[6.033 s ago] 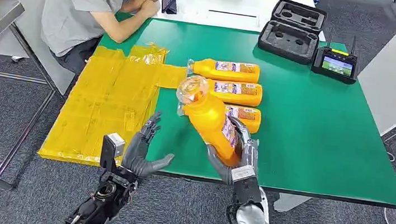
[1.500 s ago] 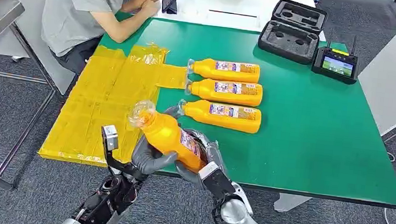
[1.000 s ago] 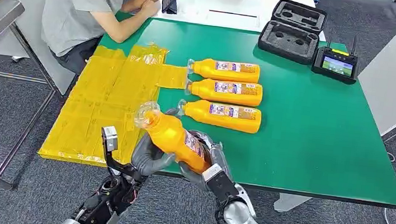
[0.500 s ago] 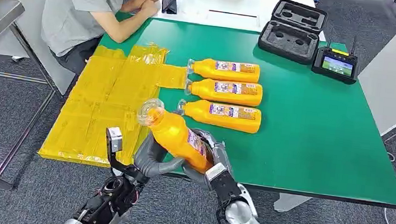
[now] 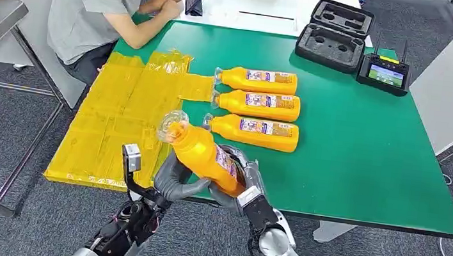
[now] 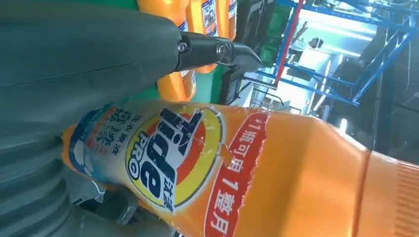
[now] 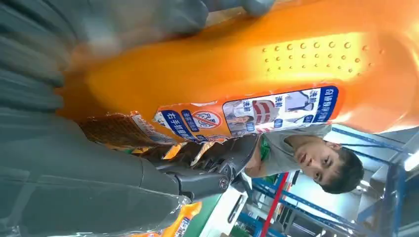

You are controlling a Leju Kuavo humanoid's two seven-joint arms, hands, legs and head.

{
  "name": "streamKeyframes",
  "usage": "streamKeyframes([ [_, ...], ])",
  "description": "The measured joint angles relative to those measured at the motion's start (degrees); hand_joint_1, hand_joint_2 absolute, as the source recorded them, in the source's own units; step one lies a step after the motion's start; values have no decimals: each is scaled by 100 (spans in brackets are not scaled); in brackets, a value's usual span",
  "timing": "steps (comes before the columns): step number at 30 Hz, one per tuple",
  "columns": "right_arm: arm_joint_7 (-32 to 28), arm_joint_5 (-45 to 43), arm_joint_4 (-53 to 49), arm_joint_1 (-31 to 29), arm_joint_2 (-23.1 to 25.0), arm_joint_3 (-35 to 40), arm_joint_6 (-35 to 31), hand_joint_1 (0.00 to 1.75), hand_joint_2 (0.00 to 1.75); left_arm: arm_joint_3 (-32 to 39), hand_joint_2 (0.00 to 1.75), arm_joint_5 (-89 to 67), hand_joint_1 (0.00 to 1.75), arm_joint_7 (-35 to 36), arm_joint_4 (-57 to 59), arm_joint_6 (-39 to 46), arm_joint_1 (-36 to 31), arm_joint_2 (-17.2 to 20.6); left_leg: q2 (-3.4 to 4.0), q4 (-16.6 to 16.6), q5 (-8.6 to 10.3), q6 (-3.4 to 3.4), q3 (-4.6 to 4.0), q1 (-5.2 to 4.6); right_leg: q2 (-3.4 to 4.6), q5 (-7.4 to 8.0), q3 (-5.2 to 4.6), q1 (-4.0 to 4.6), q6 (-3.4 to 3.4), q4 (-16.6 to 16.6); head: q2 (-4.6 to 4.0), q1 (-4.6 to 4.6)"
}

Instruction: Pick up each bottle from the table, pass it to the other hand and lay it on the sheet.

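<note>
Handover was the step in hand: the bottle (image 5: 204, 158) hung tilted over the table's (image 5: 363, 150) near edge, the right hand (image 5: 240, 181) clamped on its base, the left hand (image 5: 173, 177) still open beside its body. Next, I judged, the left fingers must close before the right release, then the left carries it to the sheet (image 5: 115, 122).

Sheet (image 5: 115, 122) lies bare — 3 bottles (image 5: 255, 105) crowd its right.

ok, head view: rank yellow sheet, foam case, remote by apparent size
1. yellow sheet, by far the largest.
2. foam case.
3. remote, smallest. Both sit at the far edge, so nearness doesn't skew it.
</note>
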Motion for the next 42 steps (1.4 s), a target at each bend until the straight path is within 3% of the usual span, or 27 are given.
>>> streamKeyframes([
  [42, 0, 15, 238, 0, 61, -50, 66, 175, 175, 63, 175, -157, 0, 0, -149, 68, 96, 0, -1, 0, 0, 0, -1, 0, 0, 0, 1, 0, 0, 0, 0, 0],
])
